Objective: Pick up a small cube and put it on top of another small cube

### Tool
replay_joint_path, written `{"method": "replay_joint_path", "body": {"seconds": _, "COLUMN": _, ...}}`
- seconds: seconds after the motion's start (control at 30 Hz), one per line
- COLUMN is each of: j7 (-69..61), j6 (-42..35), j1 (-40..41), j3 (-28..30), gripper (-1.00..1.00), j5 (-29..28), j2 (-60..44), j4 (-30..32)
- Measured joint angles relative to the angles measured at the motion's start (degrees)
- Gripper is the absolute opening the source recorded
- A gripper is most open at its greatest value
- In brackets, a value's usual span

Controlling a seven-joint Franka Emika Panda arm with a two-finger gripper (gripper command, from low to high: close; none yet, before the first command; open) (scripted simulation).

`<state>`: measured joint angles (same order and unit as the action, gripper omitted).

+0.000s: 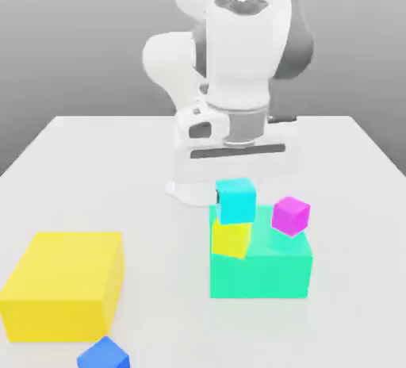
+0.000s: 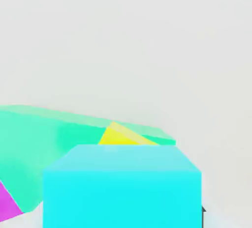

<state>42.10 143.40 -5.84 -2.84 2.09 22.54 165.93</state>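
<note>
— Our gripper [image 1: 238, 170] hangs just above the cyan cube [image 1: 236, 200], but we cannot tell how its fingers stand.

— We see that cube sitting on the yellow cube [image 1: 231, 238], atop the teal block [image 1: 262, 267], magenta cube [image 1: 290, 216] beside. We should lift straight up, without brushing the stack.

Bright, even, shadowless light falls on the white table [image 1: 95, 152]; the renders look slightly soft, without glare.
</note>
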Motion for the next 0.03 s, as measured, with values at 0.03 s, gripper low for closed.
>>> {"method": "replay_joint_path", "body": {"seconds": 0.03, "j7": 0.0, "j6": 0.0, "j1": 0.0, "j3": 0.0, "gripper": 1.0, "j5": 0.0, "j2": 0.0, "j4": 0.0}}
